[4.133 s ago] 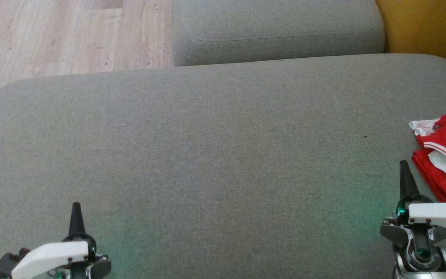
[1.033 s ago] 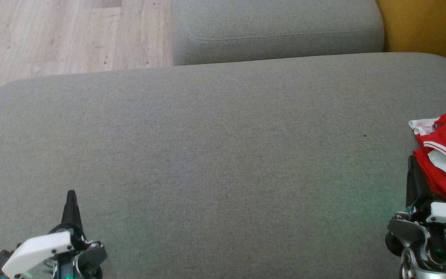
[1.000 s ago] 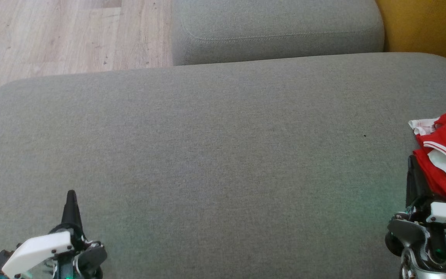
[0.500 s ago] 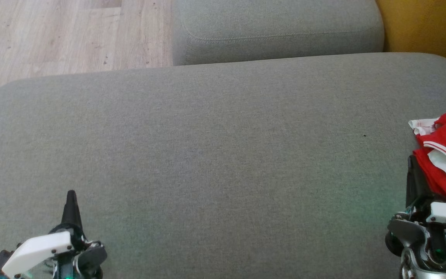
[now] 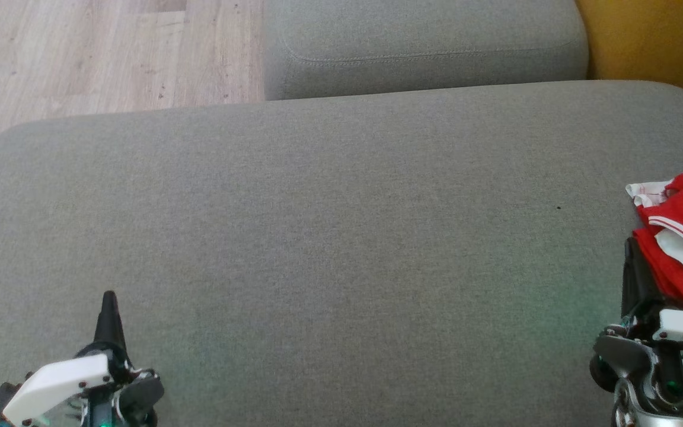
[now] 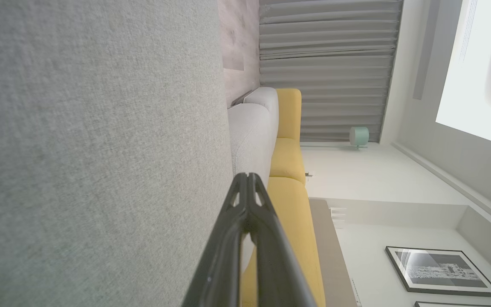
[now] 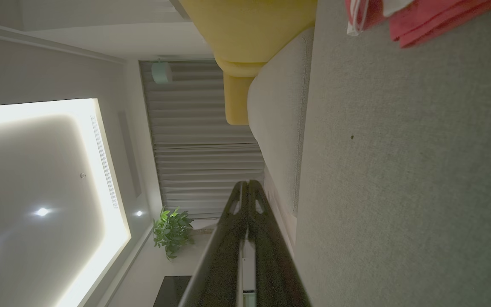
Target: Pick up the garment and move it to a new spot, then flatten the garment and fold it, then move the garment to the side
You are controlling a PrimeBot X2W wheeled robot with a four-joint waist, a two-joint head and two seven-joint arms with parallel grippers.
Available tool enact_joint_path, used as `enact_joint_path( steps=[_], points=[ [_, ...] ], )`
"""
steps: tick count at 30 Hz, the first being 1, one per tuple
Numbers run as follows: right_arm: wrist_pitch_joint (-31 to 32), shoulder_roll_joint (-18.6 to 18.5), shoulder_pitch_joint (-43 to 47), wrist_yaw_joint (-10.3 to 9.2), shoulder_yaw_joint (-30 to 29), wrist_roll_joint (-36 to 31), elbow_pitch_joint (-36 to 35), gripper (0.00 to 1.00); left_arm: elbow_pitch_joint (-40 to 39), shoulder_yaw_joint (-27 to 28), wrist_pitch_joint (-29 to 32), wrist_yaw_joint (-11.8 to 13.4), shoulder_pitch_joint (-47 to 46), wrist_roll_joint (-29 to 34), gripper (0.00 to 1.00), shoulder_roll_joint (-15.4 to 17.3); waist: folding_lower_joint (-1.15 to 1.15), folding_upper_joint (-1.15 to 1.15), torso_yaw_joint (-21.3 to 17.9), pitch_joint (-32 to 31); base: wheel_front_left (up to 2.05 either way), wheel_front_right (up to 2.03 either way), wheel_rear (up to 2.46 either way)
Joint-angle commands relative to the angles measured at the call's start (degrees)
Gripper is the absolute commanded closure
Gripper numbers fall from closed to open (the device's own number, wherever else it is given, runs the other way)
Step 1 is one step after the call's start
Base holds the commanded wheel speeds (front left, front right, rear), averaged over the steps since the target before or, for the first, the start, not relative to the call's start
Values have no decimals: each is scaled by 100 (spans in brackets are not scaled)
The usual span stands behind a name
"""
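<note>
The red and white garment (image 5: 682,237) lies in a heap at the right edge of the grey cushion (image 5: 341,237). The head view shows both pincers over the cushion's near edge: the left pincer (image 5: 108,299) closed and empty at the left corner, the right pincer (image 5: 630,249) closed beside the garment's near left edge, whether touching cannot be told. The right wrist view shows the fingers pressed together on nothing, the garment (image 7: 420,21) off to the side on the cushion, and a plant (image 7: 173,232) beyond the cushion. The left wrist view adds a curtain (image 6: 326,68) and a framed picture (image 6: 441,270) past the cushion's far side.
</note>
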Motion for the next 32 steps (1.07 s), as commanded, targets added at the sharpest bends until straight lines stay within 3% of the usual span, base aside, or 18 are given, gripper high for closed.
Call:
enact_joint_path(
  steps=[1,32],
  points=[
    [34,-30,-118,-4,117,40,-234,100,-212,231,40,-41,-283,-32,100,41,0,0,0,0,0,0,0],
    [34,-30,-118,-4,118,40,-234,100,-212,231,40,-41,-283,-32,100,41,0,0,0,0,0,0,0]
  ],
)
